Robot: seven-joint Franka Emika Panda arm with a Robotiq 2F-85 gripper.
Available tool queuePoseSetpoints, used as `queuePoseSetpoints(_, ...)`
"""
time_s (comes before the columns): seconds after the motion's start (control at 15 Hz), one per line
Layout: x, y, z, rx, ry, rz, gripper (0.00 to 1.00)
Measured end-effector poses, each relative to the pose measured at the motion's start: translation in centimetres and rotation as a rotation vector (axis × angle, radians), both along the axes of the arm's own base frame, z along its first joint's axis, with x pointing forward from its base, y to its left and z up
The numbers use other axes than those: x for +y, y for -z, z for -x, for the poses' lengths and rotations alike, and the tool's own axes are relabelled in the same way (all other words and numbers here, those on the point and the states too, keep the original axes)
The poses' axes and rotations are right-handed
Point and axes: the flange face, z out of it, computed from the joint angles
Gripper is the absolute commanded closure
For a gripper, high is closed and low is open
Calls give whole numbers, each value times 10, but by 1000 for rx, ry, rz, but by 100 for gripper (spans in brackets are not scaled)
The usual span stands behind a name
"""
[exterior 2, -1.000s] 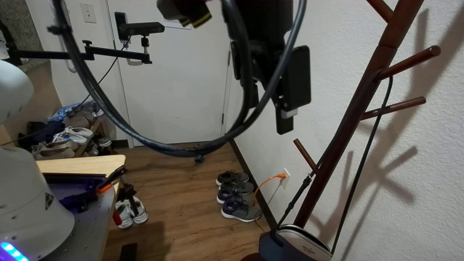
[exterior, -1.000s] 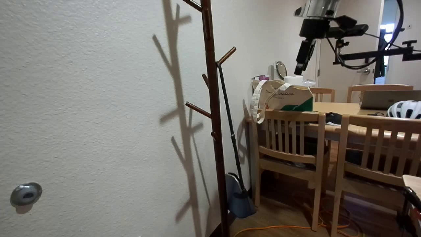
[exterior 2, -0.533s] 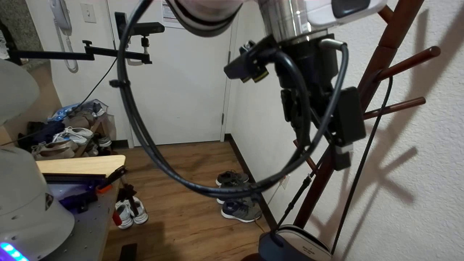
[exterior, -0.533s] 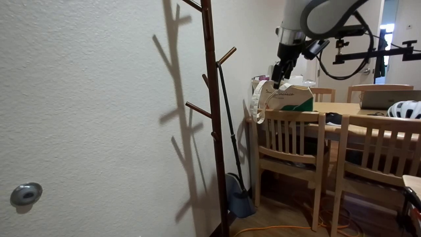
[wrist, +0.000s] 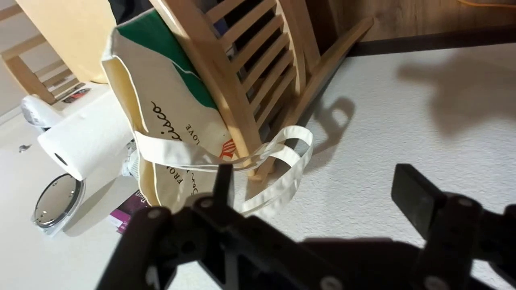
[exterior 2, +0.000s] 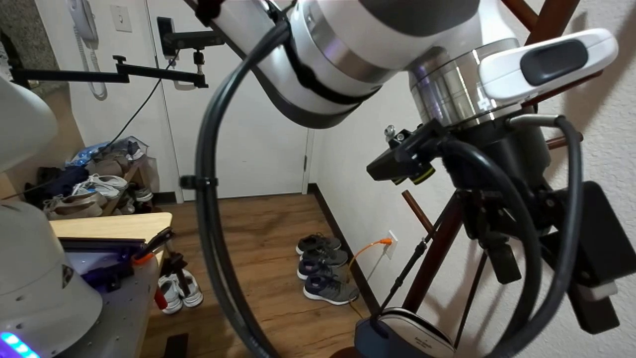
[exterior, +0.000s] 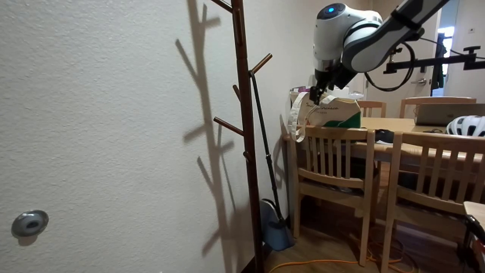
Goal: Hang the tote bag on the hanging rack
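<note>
Gripper point(wrist: 316, 183): spread wide, gripping nothing
Tote bag point(exterior: 335, 116): mostly below and right of gripper, behind left chair point(exterior: 333, 134), long side left to right
Strap loop point(exterior: 294, 112): drooping below-left, likely target
Rack point(exterior: 248, 131): well apart, left

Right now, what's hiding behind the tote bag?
In the wrist view, a white paper roll, a round mirror and a purple box show past the tote bag. The bag covers the roll's far end; anything fully behind it can't be seen.
</note>
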Motion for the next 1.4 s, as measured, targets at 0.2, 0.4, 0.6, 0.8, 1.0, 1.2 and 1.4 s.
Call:
queuePoseSetpoints(0.2,5,-2,-2,-3,-9,0,0)
queuePoseSetpoints(0.4,5,2,-3,25,-28,36,0)
queuePoseSetpoints(0.6,-4,5,-18,54,-72,115,0)
queuePoseSetpoints(0.8,-19,14,-41,88,-107,201,0)
queuePoseSetpoints(1.0,-38,36,-58,134,-114,228,0)
queuePoseSetpoints(1.2,-52,52,-64,163,-104,235,0)
queuePoseSetpoints(1.4,-53,52,-65,163,-103,237,0)
